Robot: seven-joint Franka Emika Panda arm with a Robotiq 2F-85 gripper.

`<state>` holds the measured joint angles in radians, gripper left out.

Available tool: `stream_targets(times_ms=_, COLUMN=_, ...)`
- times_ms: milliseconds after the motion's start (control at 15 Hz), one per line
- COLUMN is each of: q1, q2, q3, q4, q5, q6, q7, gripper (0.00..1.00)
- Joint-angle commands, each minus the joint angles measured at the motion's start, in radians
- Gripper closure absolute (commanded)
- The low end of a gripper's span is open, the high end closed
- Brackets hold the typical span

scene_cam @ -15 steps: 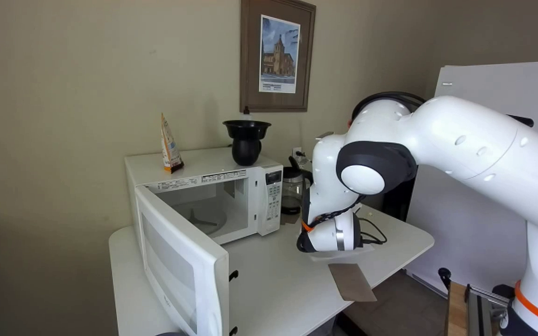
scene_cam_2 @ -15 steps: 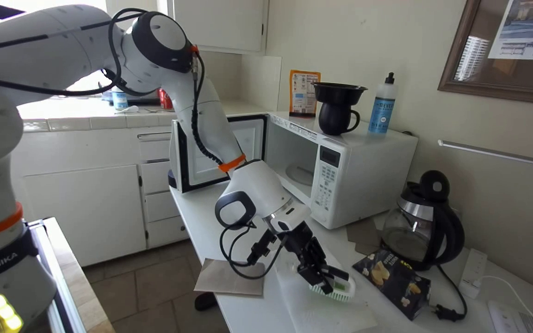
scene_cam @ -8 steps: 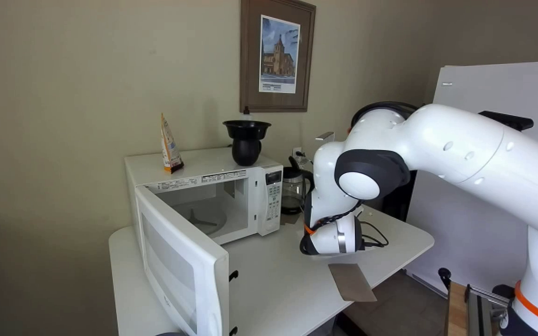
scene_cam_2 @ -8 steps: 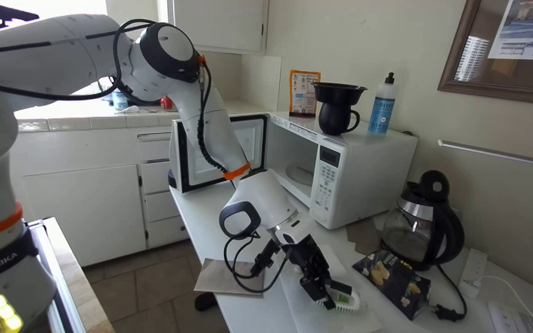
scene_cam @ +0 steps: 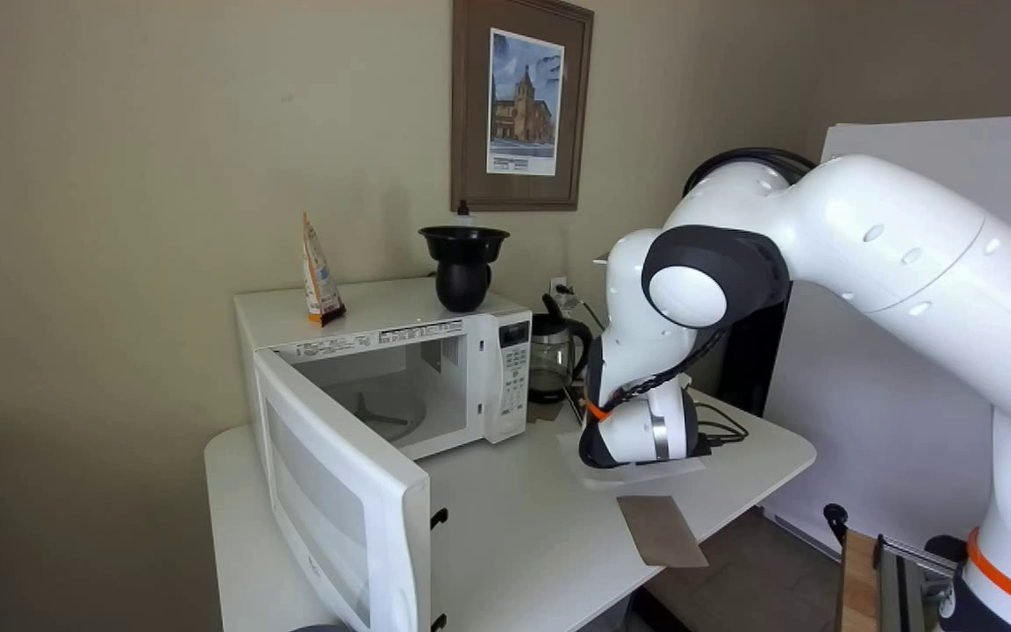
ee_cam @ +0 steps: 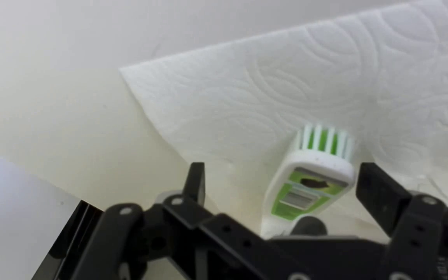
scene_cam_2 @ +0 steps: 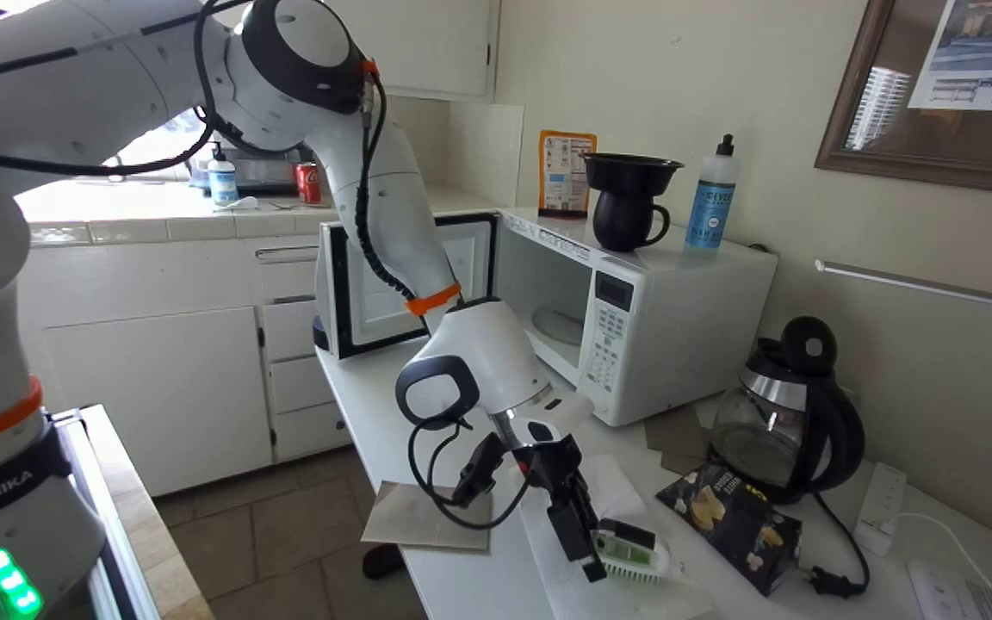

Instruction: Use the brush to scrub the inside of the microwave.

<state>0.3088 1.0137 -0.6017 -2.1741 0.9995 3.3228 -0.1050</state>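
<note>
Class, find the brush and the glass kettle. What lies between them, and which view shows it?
A black packet lies on the table between the brush and the glass kettle, as an exterior view shows.

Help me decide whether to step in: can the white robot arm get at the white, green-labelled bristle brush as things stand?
Probably yes: in the wrist view, the brush shows between the open jaws with nothing visible intervening, though one side looks tight.

This is a kitchen — white cabinets [scene_cam_2: 156,396], tiled counter [scene_cam_2: 203,229], microwave [scene_cam_2: 703,319], glass pot [scene_cam_2: 754,430].
</note>
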Motion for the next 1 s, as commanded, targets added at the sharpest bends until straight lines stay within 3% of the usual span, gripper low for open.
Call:
stream_targets(times_ms=0, q1=-0.06, q2=-0.197, q3=0.033, q4=-0.156, q5=-0.202, q6=-0.009, q7=-0.06, gripper=0.0)
stream_targets(times_ms=67, q1=-0.104, q2=-0.251, q3=0.074, q4=-0.164, q5=-0.168, q6=0.015, q7=-0.179, gripper=0.0)
stream_targets(times_ms=333, q1=-0.221, q2=-0.453, q3=0.136, q4=-0.267, q5=-0.331, q6=-0.006, q7=-0.316, gripper=0.0)
stream_targets(times_ms=400, q1=-0.227, q2=-0.505, q3=0.11, q4=-0.31, q5=-0.458, q6=-0.028, q7=-0.27, gripper=0.0)
stream_targets(times_ms=600, q1=-0.276, q2=-0.666, q3=0.068, q4=-0.386, q5=-0.687, q6=-0.117, q7=-0.29, gripper=0.0)
stream_targets(times_ms=667, q1=-0.274, q2=-0.721, q3=0.057, q4=-0.399, q5=-0.652, q6=-0.171, q7=-0.382, gripper=0.0)
stream_targets(times_ms=933, q1=-0.123, q2=-0.879, q3=-0.128, q4=-0.449, q5=-0.804, q6=-0.409, q7=-0.422, gripper=0.0)
